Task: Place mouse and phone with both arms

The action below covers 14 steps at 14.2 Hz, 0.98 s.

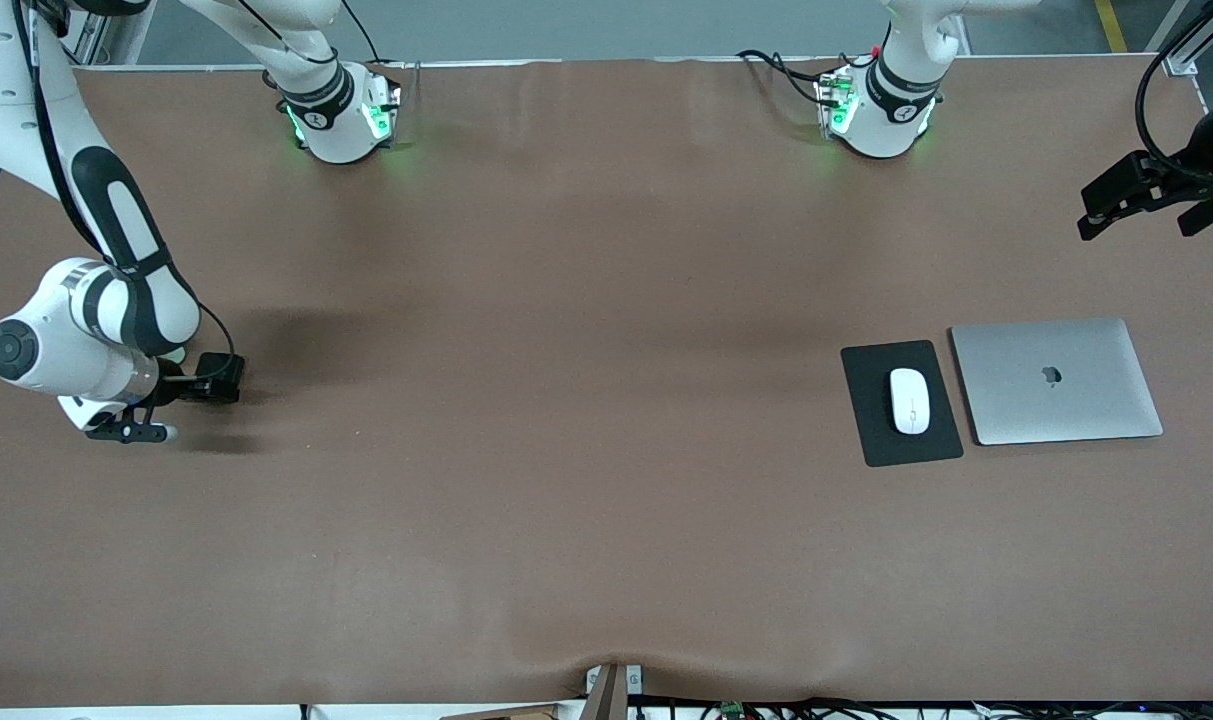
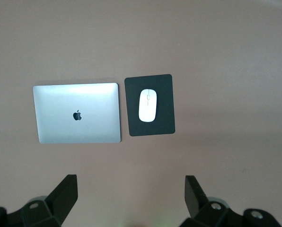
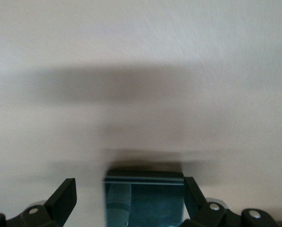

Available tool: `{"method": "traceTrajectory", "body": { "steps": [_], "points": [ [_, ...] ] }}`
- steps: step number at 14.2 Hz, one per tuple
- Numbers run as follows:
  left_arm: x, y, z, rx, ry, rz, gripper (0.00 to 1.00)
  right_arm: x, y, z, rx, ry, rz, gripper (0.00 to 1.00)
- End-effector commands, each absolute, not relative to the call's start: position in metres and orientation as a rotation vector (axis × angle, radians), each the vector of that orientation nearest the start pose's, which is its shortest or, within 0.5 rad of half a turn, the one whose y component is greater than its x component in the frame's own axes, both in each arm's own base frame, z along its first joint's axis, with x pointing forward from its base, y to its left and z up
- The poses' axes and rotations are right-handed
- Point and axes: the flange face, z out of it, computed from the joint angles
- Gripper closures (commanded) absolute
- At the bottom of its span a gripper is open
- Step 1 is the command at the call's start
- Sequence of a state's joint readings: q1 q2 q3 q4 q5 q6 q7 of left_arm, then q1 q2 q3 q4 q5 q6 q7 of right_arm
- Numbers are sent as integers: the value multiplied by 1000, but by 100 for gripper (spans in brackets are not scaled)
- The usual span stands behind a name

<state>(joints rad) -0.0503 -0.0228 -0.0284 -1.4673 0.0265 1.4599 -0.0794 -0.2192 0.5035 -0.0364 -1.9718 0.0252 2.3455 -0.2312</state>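
Observation:
The white mouse point(image 1: 909, 400) lies on a black mouse pad point(image 1: 871, 425) toward the left arm's end of the table; it also shows in the left wrist view point(image 2: 148, 105). The black phone point(image 3: 150, 201) shows in the right wrist view and the front view, between the fingers of my right gripper point(image 3: 129, 183). One finger touches its edge and the other stands apart from it. My right gripper point(image 1: 136, 433) is low over the table at the right arm's end. My left gripper point(image 1: 1146, 195) is open and empty, raised at the left arm's end point(image 2: 131, 189).
A closed silver laptop point(image 1: 1056, 380) lies beside the mouse pad, toward the left arm's end; it also shows in the left wrist view point(image 2: 77, 113). The table is covered in brown cloth point(image 1: 566, 400).

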Motion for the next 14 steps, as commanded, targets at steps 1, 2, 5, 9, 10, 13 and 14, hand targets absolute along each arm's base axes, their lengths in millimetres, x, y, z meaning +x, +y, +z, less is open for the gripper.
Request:
{"method": "traceTrajectory", "body": {
  "steps": [1, 2, 5, 9, 10, 13, 14],
  "points": [
    [531, -38, 679, -3126, -15, -40, 0, 607, -117, 281, -3118, -45, 152, 0],
    [531, -38, 679, -3126, -15, -40, 0, 615, -110, 310, -3118, -60, 145, 0],
    [531, -38, 680, -3127, -15, -40, 0, 624, -82, 398, -3116, -106, 91, 0],
    [532, -39, 678, -3135, -11, -35, 0, 600, -31, 500, -3115, 9, 89, 0],
    [532, -39, 678, -3135, -11, -35, 0, 590, -25, 523, -3114, -3, 67, 0],
    [532, -39, 677, -3135, -11, -35, 0, 564, -8, 582, -3115, -23, 44, 0],
    [532, -39, 677, -3135, -11, -35, 0, 559, -7, 594, -3114, 4, 83, 0]
  ]
}}
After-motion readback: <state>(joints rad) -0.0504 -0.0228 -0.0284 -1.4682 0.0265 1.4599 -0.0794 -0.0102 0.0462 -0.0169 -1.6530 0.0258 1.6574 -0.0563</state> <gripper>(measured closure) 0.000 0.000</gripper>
